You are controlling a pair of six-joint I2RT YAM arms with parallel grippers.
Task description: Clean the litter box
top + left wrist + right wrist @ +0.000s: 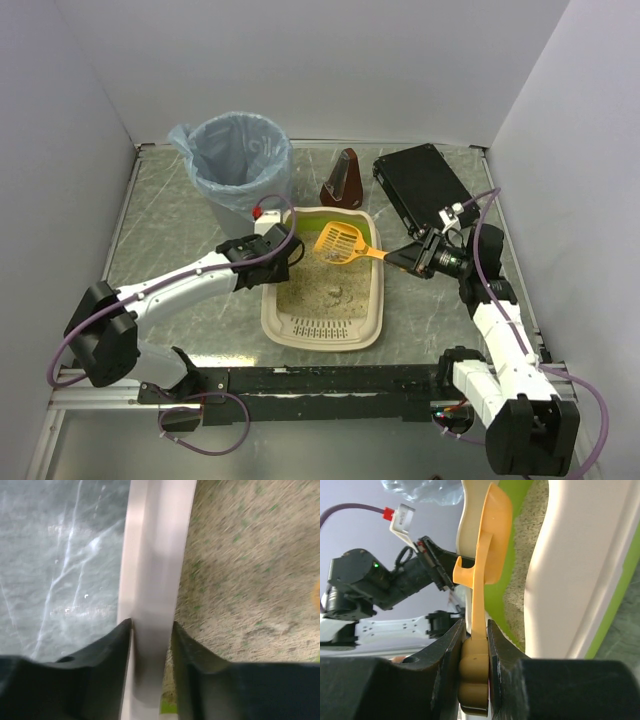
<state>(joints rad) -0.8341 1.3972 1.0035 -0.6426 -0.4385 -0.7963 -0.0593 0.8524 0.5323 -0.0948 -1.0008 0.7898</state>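
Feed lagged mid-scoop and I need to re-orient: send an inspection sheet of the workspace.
Surface: grey veined table, spill too small to tell.
Job's things: litter box centred, sandy litter inside; orange scoop over its far end.
Clutter: blue-lined bin, dark wedge, black case behind the box.
End effectors: left end effector straddles the box's left rim, grip unclear; right end effector shut on scoop handle.
Cables: purple cables loop beside both wrists.
Surroundings: plain white walls.

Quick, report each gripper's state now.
Left gripper: astride the box rim; gripping or loose cannot be told.
Right gripper: closed on the scoop.
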